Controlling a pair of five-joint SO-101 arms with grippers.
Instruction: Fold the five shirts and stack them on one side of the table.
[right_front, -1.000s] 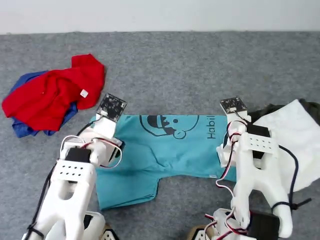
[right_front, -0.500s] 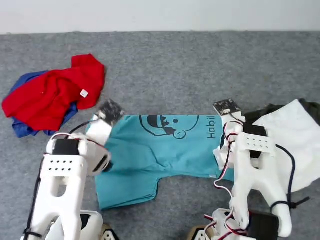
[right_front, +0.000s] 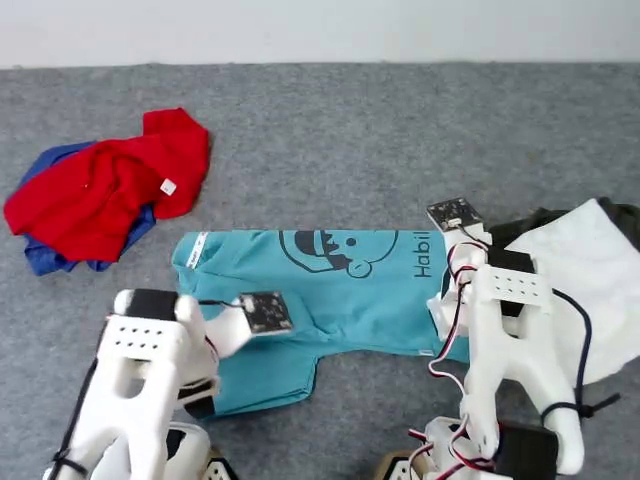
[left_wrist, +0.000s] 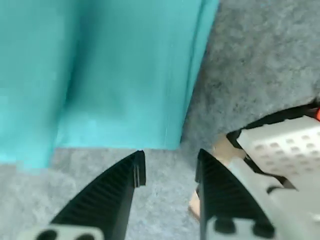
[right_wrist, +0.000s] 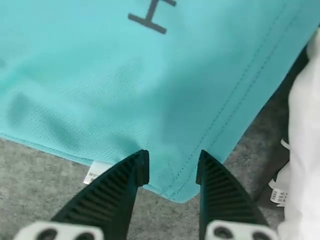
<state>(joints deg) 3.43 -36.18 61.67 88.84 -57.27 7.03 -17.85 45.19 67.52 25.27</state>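
A teal shirt (right_front: 340, 295) lies folded in half lengthwise on the grey carpet mid-table, printed side up, one sleeve (right_front: 255, 375) toward the front. My left arm (right_front: 150, 345) stands at the shirt's front left. Its left gripper (left_wrist: 170, 167) is open over bare carpet just off the teal shirt's (left_wrist: 100, 75) hemmed edge. My right arm (right_front: 505, 300) stands at the shirt's right end. The right gripper (right_wrist: 171, 162) is open above the corner of the teal shirt (right_wrist: 150, 75), beside a small white label (right_wrist: 97, 175). Neither gripper holds anything.
A crumpled red shirt (right_front: 110, 185) lies on a blue shirt (right_front: 45, 255) at the back left. A white shirt (right_front: 590, 270) covers a dark one (right_front: 535, 220) at the right edge, close to the right arm. Bare carpet stretches behind the teal shirt.
The left arm has swung from the teal shirt's back left corner toward the front, over the sleeve area. The right arm shifted only slightly.
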